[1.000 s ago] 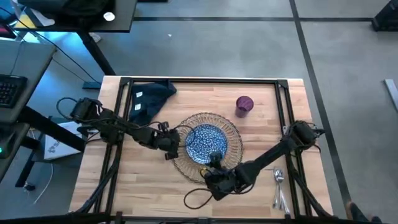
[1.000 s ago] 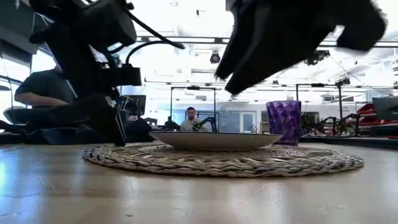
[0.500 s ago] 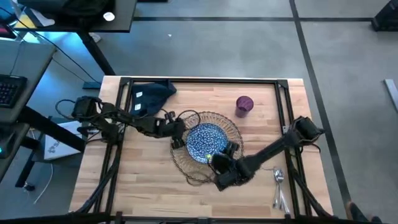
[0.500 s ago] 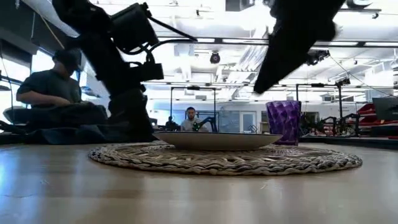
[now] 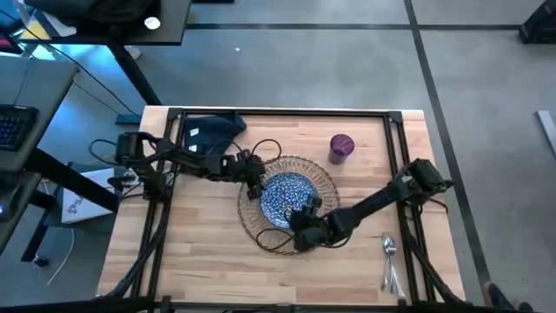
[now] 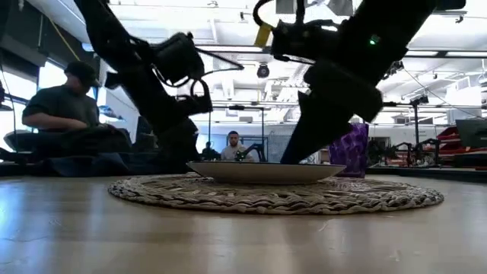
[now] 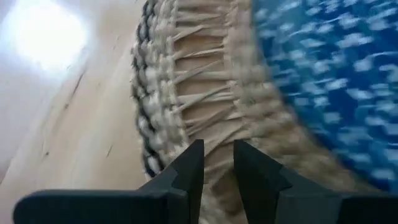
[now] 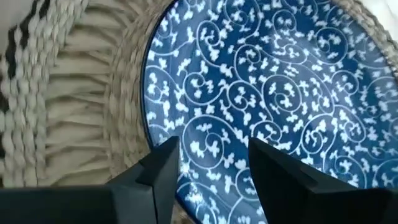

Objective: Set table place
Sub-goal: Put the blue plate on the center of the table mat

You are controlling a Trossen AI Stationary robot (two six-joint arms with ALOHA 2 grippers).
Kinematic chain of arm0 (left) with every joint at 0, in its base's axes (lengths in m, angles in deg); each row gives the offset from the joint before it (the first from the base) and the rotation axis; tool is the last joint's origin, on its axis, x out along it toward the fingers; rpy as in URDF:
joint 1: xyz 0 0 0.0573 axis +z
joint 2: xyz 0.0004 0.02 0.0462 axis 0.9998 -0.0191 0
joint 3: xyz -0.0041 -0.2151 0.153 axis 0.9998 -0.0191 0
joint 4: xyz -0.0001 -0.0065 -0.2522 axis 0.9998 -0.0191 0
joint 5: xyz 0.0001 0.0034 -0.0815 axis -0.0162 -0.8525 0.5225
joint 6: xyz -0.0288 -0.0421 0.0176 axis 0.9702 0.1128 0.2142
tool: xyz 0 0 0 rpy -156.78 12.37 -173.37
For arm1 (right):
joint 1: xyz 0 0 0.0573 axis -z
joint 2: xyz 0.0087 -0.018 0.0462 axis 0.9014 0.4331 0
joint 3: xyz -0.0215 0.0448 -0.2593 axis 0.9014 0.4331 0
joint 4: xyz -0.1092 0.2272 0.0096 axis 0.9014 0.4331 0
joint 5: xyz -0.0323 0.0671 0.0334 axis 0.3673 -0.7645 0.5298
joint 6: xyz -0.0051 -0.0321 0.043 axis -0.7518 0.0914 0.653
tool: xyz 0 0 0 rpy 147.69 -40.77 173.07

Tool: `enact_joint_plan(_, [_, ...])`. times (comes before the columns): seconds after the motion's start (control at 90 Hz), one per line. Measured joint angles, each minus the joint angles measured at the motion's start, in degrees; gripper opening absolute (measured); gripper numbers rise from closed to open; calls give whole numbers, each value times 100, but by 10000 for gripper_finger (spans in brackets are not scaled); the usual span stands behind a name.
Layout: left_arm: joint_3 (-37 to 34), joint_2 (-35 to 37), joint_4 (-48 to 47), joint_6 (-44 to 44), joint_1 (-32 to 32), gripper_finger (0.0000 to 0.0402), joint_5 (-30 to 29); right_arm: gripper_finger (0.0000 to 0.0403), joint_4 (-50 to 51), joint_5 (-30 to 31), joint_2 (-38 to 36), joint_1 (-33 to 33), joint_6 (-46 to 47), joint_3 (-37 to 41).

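I take the plate (image 5: 287,196) as my landmark; it sits centred on the woven mat (image 5: 326,181) on the table (image 5: 208,252). My right tool (image 8: 208,162) hangs spread over the plate's near rim, holding nothing, probably to nudge or square it. My left tool (image 7: 217,163) sits over the mat's weave beside the plate's left edge, fingers narrowly apart and empty. The purple cup (image 5: 341,146) stands beyond the plate, the napkin (image 5: 208,135) far-left, and the cutlery (image 5: 390,261) lies off to the right, all but the napkin clear of my arms.
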Motion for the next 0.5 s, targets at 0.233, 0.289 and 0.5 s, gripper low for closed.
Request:
enact_joint_plan(0.233, [15, -186, 92, -1, 46, 69, 52, 161, -7, -82, 0, -139, -162, -7])
enact_joint_plan(0.289, [9, -166, 133, -7, 46, 69, 49, 161, -34, -80, 0, -161, -162, -7])
enact_joint_plan(0.5, [50, -175, 232, -4, 46, 69, 76, 161, -43, 162, -78, -241, -11, -9])
